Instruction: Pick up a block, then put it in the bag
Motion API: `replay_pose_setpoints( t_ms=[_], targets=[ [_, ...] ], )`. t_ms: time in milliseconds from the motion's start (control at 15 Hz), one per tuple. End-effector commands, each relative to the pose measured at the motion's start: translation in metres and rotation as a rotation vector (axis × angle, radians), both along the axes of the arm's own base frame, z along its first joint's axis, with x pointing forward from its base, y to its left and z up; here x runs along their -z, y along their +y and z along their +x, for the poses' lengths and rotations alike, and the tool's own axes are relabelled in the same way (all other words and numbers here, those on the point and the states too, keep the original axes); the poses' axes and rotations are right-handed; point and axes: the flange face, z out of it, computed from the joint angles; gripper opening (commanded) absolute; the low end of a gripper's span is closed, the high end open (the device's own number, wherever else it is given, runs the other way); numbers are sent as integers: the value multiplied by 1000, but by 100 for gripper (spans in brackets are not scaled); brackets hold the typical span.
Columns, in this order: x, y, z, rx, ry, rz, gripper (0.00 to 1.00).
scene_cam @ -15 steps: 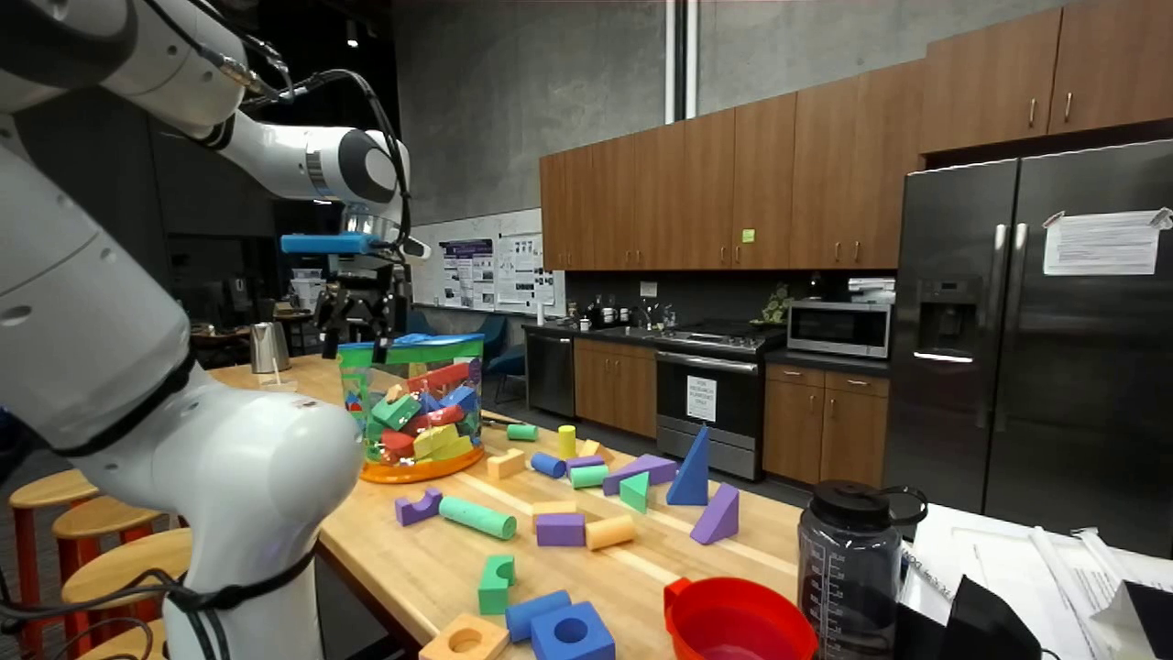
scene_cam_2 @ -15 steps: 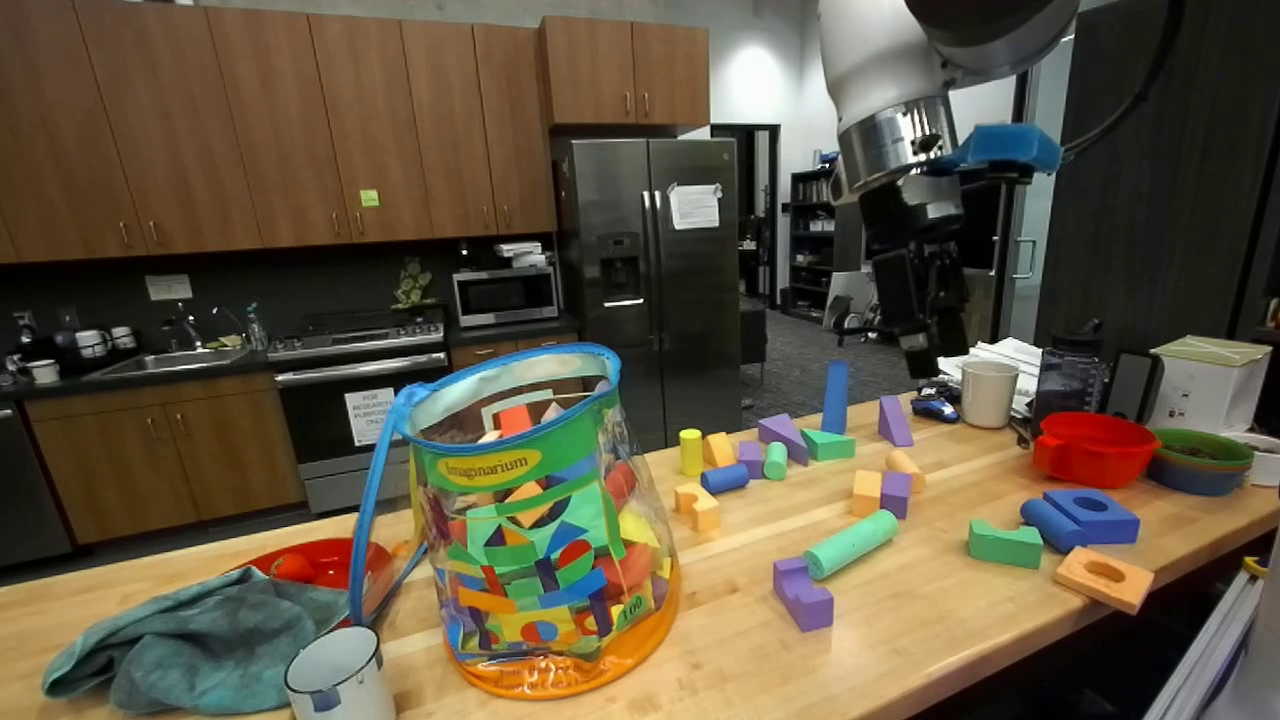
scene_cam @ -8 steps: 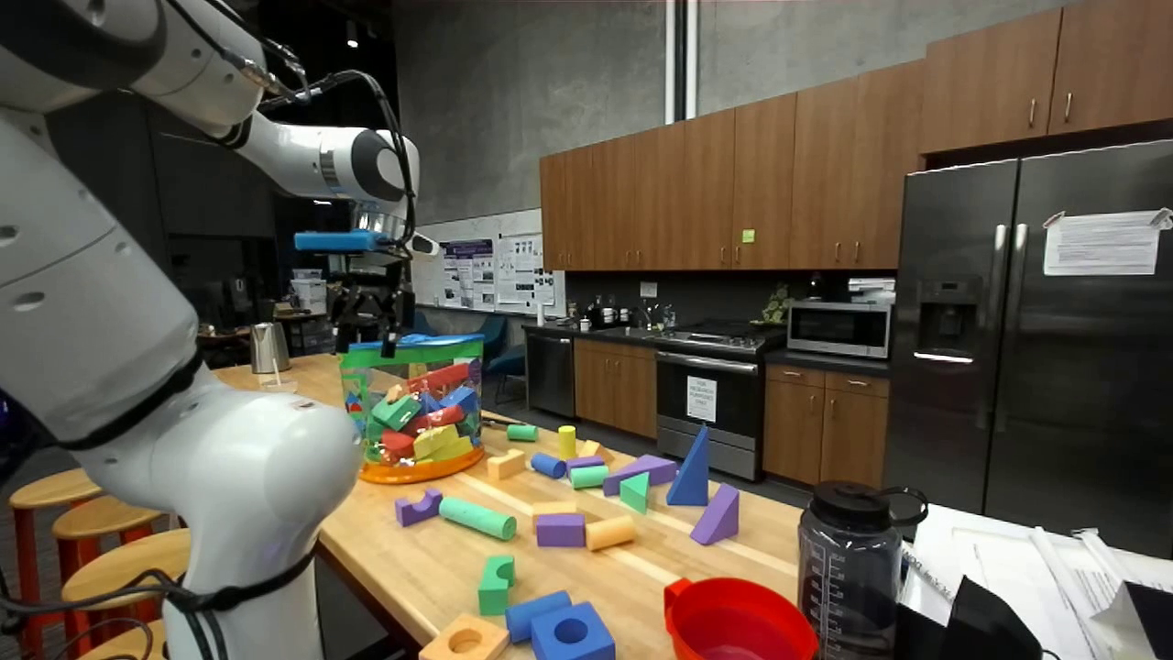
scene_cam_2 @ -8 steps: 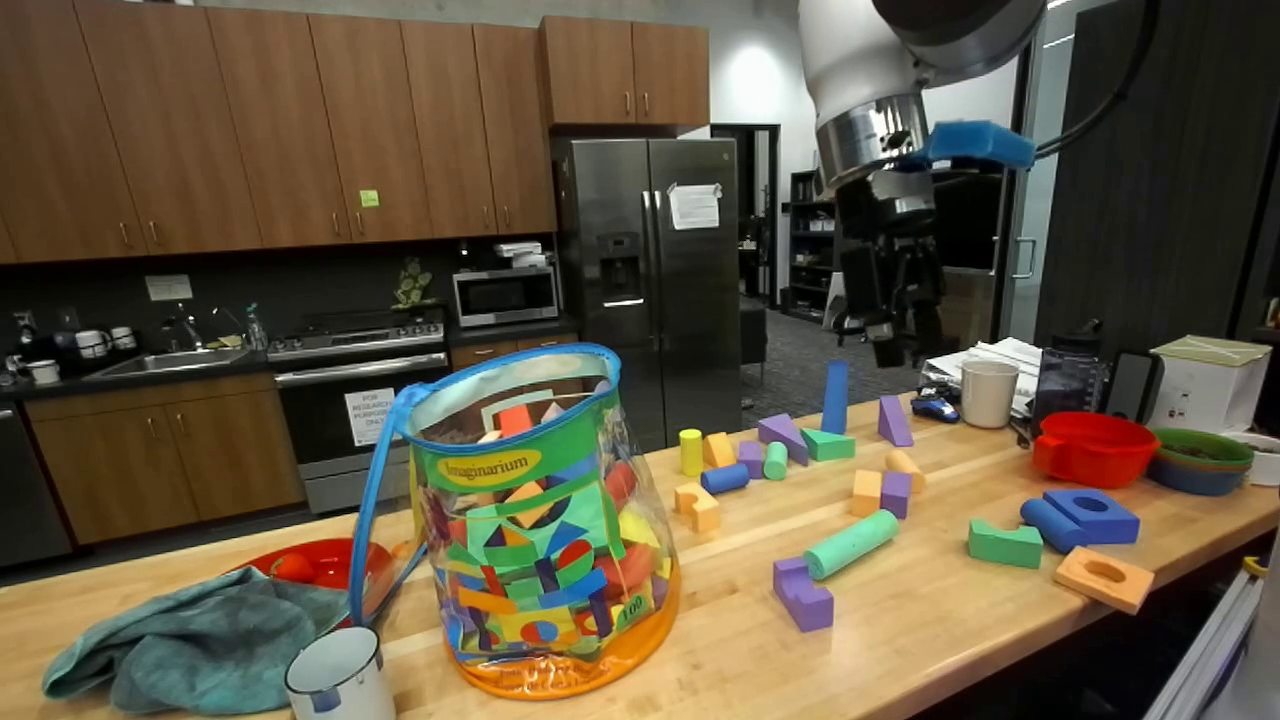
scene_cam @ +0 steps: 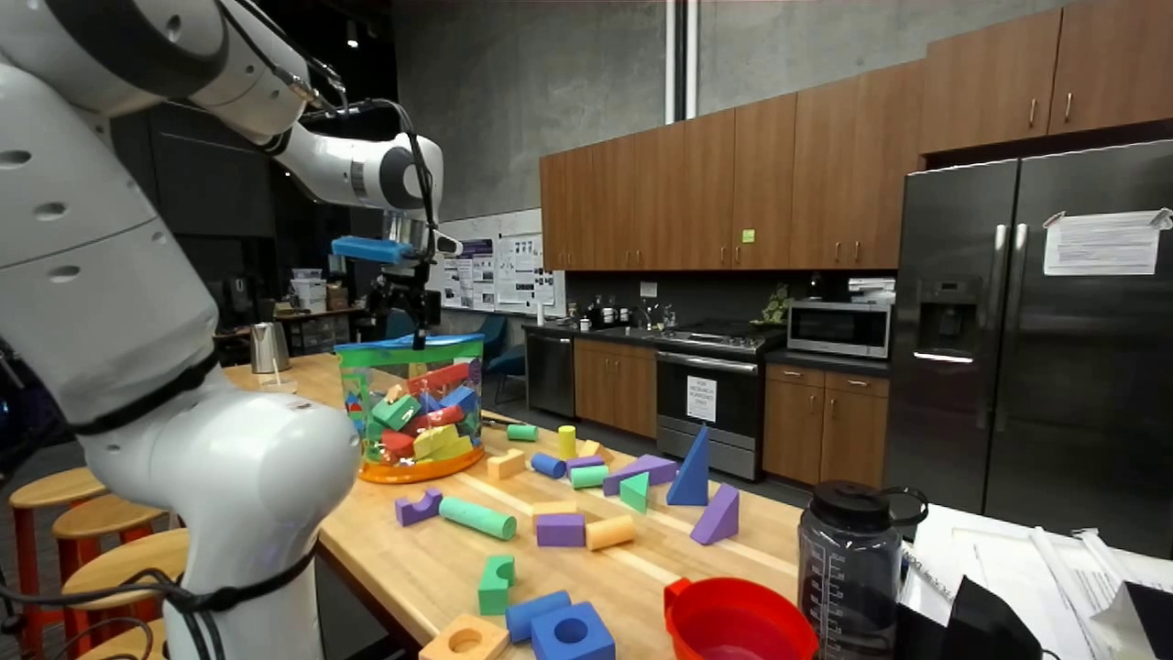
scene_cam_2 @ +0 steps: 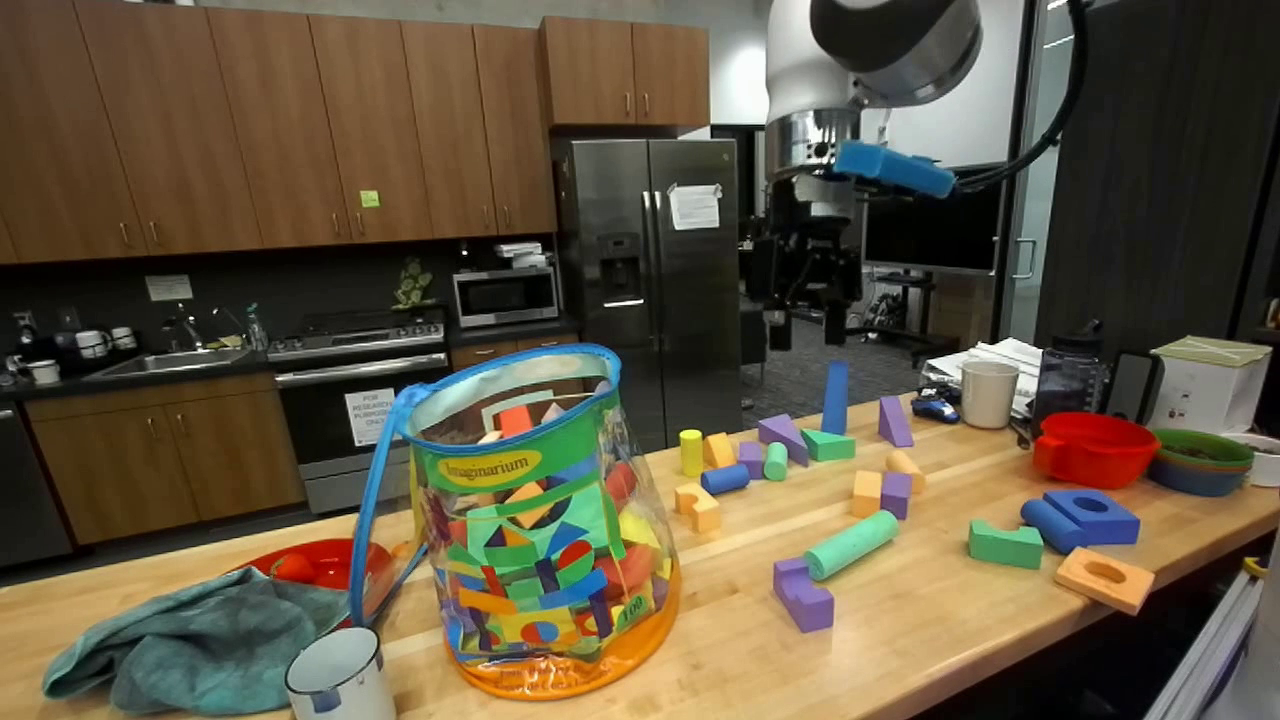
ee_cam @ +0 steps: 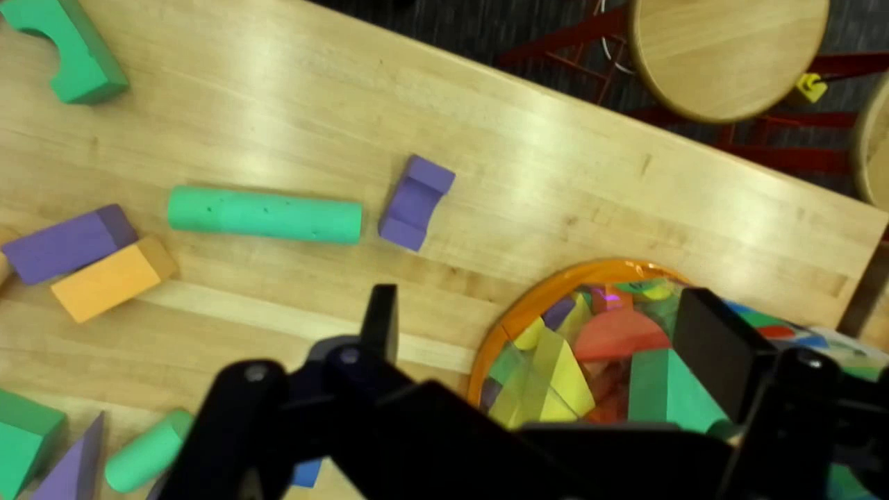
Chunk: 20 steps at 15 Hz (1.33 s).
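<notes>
The bag (scene_cam_2: pixel 560 445) has a green band, blue rim, clear sides and orange base, and holds many coloured blocks. It also shows in an exterior view (scene_cam: pixel 455 348) and, by its orange base edge, in the wrist view (ee_cam: pixel 576 276). Loose blocks lie on the table, among them a purple notched block (ee_cam: pixel 415 203), a long green cylinder (ee_cam: pixel 264 214) and an orange block (ee_cam: pixel 114 279). My gripper (ee_cam: pixel 545 312) points down with its fingers wide apart and nothing between them. In an exterior view the gripper (scene_cam_2: pixel 806 325) hangs high above the loose blocks, apart from the bag.
A red bowl (scene_cam_2: pixel 1095 448), dark bottle (scene_cam_2: pixel 1068 380) and white mug (scene_cam_2: pixel 988 392) stand at one table end. A teal cloth (scene_cam_2: pixel 190 640), red plate (scene_cam_2: pixel 340 560) and enamel mug (scene_cam_2: pixel 340 680) lie beside the bag. Stools (ee_cam: pixel 729 55) stand beyond the table edge.
My gripper has moved left in one exterior picture and right in another, and its tilt has straightened to near vertical. It stays open. The blocks and the bag have not moved.
</notes>
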Motion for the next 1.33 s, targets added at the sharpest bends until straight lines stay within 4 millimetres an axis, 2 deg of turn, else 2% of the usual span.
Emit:
replay_pose_setpoints(
  t_ms=[0,267,467,867,1267],
  targets=[
    [5,-3,28,43,-63,52,100],
    [34,-17,43,44,-127,21,100],
    [46,-24,53,50,-188,14,100],
    [72,-31,54,45,-249,11,100],
    [78,-28,51,55,-216,12,100]
  ],
)
